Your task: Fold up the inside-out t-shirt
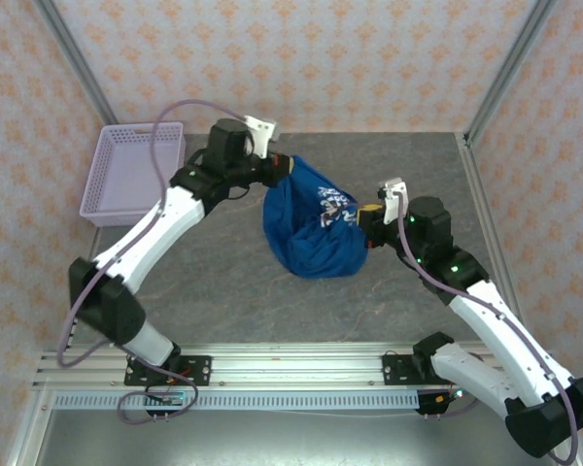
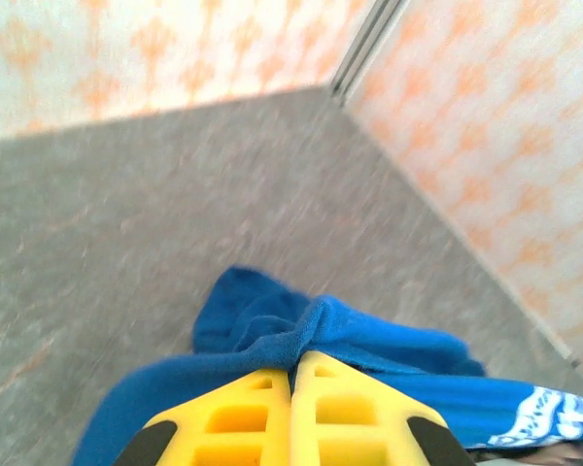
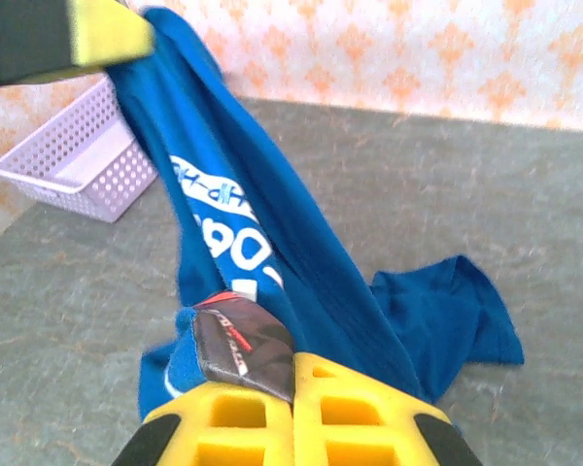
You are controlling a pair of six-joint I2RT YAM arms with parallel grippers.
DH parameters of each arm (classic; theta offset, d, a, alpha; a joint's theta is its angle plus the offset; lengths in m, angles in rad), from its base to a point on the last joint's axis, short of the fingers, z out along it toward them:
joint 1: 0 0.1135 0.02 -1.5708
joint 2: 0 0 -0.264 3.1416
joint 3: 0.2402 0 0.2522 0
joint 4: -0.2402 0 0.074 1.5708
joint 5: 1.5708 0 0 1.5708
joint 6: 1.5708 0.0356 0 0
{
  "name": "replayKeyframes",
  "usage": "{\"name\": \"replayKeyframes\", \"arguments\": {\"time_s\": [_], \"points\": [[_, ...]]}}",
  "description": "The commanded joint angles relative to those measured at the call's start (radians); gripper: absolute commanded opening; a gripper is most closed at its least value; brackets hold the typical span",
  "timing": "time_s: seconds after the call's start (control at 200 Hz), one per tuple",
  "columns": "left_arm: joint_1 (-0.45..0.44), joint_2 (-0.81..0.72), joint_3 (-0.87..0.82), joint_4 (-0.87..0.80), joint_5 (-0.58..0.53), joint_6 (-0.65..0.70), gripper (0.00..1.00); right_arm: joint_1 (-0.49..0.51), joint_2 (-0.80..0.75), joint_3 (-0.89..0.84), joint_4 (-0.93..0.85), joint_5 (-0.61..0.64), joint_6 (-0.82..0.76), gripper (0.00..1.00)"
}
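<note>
the left fingers (image 2: 238, 422) are pinched shut on a fold of the shirt (image 1: 306, 238), holding it up just right of the basket (image 1: 126, 175). the blue cloth hangs stretched between both arms, sagging toward the bench (image 1: 223, 291). the right fingers (image 3: 350, 432) clamp its other edge beside a dark label (image 3: 241, 345).

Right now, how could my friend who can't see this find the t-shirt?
Look at the middle of the grey table. The t-shirt hangs bunched between the left gripper and right gripper. It's royal-blue cloth with white lettering, unlike the lavender basket far left.
</note>
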Motion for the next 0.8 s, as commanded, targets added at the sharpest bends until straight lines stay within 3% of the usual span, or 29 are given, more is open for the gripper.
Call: {"name": "replayKeyframes", "arguments": {"time_s": [0.0,0.3,0.43,0.61,0.696,0.796], "points": [[0.032,-0.043,-0.081,0.113,-0.136,-0.11,0.0,-0.002,-0.006,0.01,-0.035,0.112,-0.034,0.0],[0.033,-0.088,-0.125,0.142,-0.002,-0.2,0.0,-0.003,0.119,0.002,-0.072,0.349,0.098,0.0],[0.032,-0.065,-0.118,0.119,-0.009,-0.203,0.0,-0.002,0.222,0.027,-0.154,0.467,0.151,0.07],[0.029,0.001,-0.092,0.087,-0.002,-0.188,0.0,-0.001,0.285,0.066,-0.24,0.48,0.142,0.3],[0.027,0.03,-0.081,0.081,0.005,-0.185,0.0,0.016,0.262,0.051,-0.226,0.38,0.106,0.41],[0.027,0.055,-0.07,0.074,0.013,-0.186,0.0,0.072,0.21,-0.003,-0.166,0.289,0.081,0.47]]}}
